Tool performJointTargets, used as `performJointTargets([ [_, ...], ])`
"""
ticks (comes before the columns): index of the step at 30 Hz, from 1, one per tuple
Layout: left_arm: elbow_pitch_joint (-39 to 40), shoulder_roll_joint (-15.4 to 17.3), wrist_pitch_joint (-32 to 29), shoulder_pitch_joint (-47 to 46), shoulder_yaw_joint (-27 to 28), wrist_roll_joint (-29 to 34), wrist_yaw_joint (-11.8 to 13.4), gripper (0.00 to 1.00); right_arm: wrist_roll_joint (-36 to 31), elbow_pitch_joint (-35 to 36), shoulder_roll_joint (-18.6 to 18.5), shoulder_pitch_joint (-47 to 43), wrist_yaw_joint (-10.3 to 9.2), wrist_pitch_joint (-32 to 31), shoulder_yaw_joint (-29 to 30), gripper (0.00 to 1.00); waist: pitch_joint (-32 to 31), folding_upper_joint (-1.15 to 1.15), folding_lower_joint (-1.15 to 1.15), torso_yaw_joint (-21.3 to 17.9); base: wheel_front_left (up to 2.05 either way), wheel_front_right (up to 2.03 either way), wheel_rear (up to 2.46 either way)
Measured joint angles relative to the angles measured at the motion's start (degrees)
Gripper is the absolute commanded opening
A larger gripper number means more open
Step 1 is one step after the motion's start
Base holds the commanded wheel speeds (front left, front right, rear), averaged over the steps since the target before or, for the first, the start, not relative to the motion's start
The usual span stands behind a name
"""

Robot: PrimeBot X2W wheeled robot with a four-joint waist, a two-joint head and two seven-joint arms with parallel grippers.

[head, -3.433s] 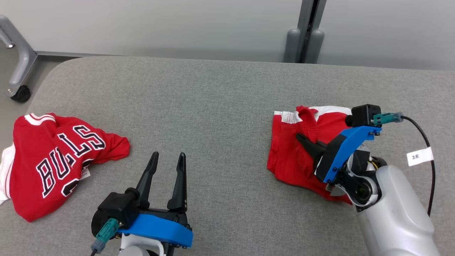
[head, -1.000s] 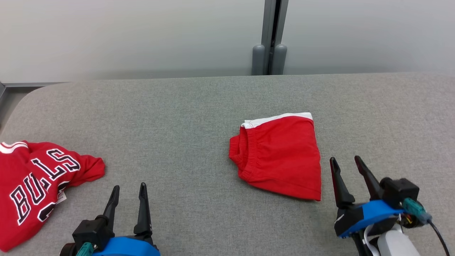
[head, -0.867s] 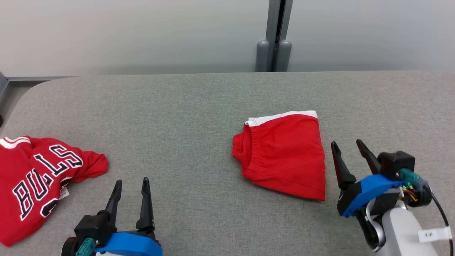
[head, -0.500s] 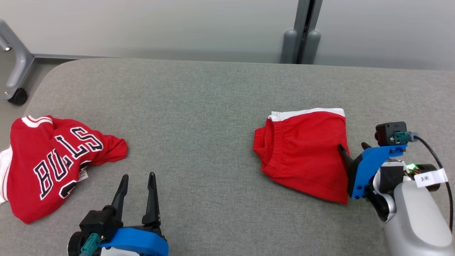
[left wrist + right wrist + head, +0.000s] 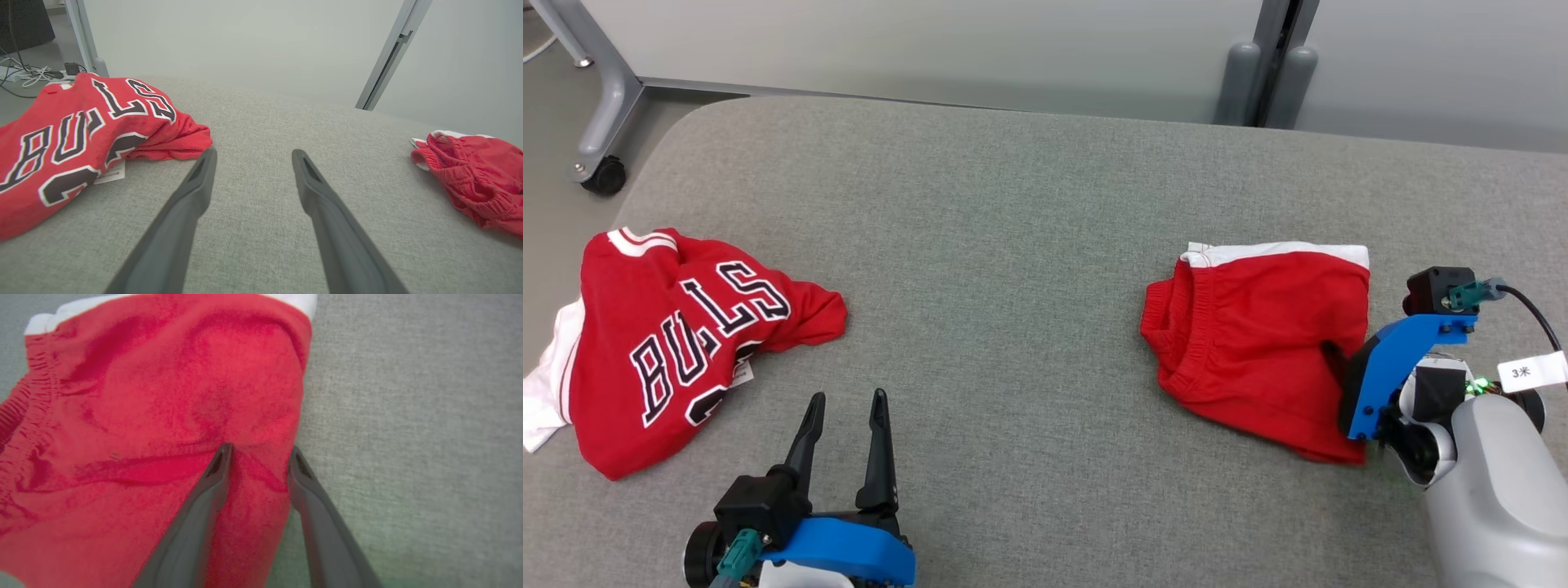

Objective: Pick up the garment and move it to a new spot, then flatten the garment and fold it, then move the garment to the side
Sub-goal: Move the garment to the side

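Head view shows a big grey table (image 5: 1013,245) with red shorts (image 5: 1258,343) lying on its right side, folded into a neat flat pack. The stretchy waist is on the pack's left side and a white strip runs along its far edge. The right gripper (image 5: 259,451) is down at the right edge of the shorts. In the right wrist view, its two dark fingers stand a little apart. One finger presses on the red cloth, the other sits just at the edge where the cloth meets the table, and a strip of cloth lies between them. It does not look squeezed tight yet. The fingers point the same way as that right edge runs, away from the robot toward the white strip. The left gripper (image 5: 845,398) hangs over bare table with its fingers spread wide and nothing in them, well apart from the shorts. A crumpled red jersey (image 5: 678,343) lies near it on the left side. The shorts look folded already, so I think the job now is to pinch this edge and move the pack aside. The right arm is the near one for that.
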State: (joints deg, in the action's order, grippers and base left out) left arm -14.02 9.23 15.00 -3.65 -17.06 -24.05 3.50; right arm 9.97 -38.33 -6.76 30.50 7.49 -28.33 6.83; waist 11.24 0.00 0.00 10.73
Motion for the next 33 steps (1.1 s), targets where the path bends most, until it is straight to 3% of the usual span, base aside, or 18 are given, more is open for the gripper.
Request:
performJointTargets([
  [5, 2.00, 0.33, 0.01, -0.69, -0.13, 2.09, -0.11, 1.00, 0.83, 0.14, -0.96, 1.02, 0.01, 3.53, -2.97, 0.00, 0.78, 0.00, 0.00, -1.29, 0.00, 0.00, 0.00],
  [10, 3.61, 0.59, 0.02, -0.72, -0.78, 3.45, -0.65, 1.00, 1.79, 1.13, -3.42, 1.32, 0.01, 6.20, -4.47, 0.00, 2.43, 0.00, 0.00, -5.54, 0.00, 0.00, 0.00],
  [19, 5.55, 2.55, -1.01, -2.91, -1.45, 4.50, -1.00, 1.00, 2.99, 4.31, -6.47, 1.36, 0.02, 9.88, -3.58, 0.00, 7.65, 0.00, 0.01, -18.46, 0.00, 0.00, 0.00],
  [24, 6.66, 4.28, -2.72, -4.58, -1.89, 5.70, -1.01, 1.00, 2.89, 4.53, -6.20, 2.19, 0.00, 12.52, -2.85, 0.00, 10.34, 0.00, 0.00, -25.13, 0.00, 0.00, 0.00],
  [28, 7.70, 4.67, -3.85, -6.58, -2.57, 6.62, -1.29, 1.00, 2.99, 3.80, -5.63, 2.74, 0.00, 14.70, -1.46, 0.00, 11.33, 0.00, 0.01, -27.23, 0.00, 0.00, 0.00],
  [33, 8.55, 5.26, -4.88, -7.19, -2.89, 7.00, -1.18, 1.00, 2.38, 2.36, -5.86, 5.76, 0.00, 16.34, -0.18, 0.00, 12.30, 0.00, 0.01, -26.58, 0.00, 0.00, 0.00],
])
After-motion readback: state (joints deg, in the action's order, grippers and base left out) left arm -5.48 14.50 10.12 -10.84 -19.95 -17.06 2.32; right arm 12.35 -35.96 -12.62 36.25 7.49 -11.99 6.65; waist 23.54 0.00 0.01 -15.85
